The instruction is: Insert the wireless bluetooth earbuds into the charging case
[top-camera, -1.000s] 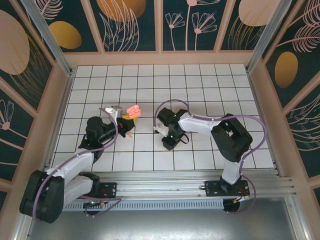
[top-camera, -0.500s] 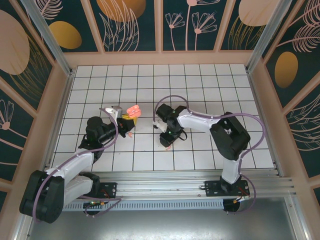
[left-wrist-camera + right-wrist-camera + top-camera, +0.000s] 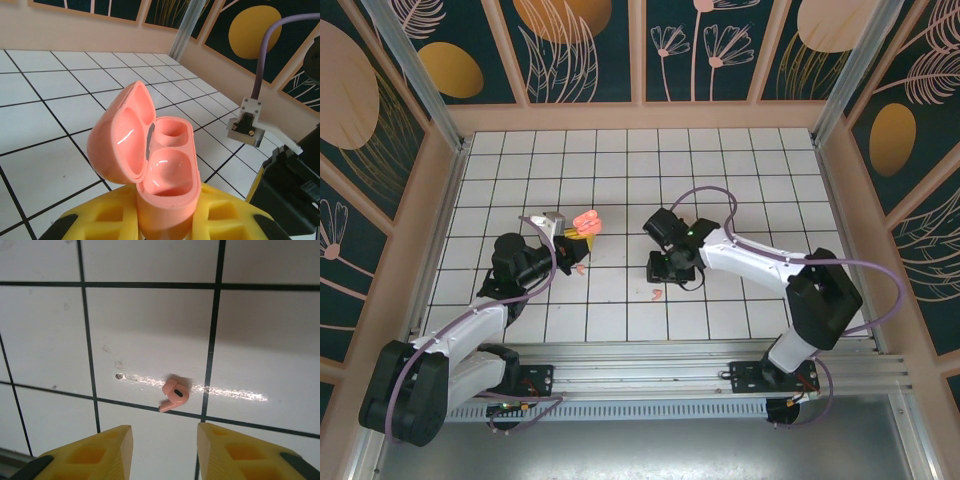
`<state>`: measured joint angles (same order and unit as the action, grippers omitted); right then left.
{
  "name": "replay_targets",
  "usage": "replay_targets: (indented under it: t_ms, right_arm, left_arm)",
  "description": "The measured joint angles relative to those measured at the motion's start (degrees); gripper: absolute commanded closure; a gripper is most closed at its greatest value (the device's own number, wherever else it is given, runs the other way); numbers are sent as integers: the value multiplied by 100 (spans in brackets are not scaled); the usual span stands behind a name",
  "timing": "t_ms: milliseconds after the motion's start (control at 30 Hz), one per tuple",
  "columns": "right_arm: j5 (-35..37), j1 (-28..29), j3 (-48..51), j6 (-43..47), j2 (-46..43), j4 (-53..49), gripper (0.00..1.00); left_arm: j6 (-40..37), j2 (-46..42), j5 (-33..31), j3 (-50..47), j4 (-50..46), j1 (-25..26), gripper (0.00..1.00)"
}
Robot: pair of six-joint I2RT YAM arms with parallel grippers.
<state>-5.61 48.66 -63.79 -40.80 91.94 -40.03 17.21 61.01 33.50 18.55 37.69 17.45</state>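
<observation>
tabletop [image 3: 720, 170] of white tiles, earbud [image 3: 657, 294], floral walls [image 3: 580, 50]

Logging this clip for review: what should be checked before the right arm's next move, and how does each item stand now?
1. Case held by left end effector: ok, shut on it.
2. Lid open: ok.
3. Both wells empty: ok.
4. Right end effector open and holding nothing: ok.
5. Bud free on the floor, ahead of the gap between the fingers: ok; it lies close to a grid line.
6. Second bud, pose and orientation: cannot tell; it is a small pink speck on the floor near the left end effector.
</observation>
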Motion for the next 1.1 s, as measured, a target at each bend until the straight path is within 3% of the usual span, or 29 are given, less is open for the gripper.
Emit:
replay_targets:
  t_ms: [300,1100]
  right_arm:
    - [133,197,-31,-634,774,22,61]
    - [131,197,-31,-765,1207,442,71]
  left_arm:
    - [0,0,0,0,0,0,80]
    - [2,0,2,0,0,0,80]
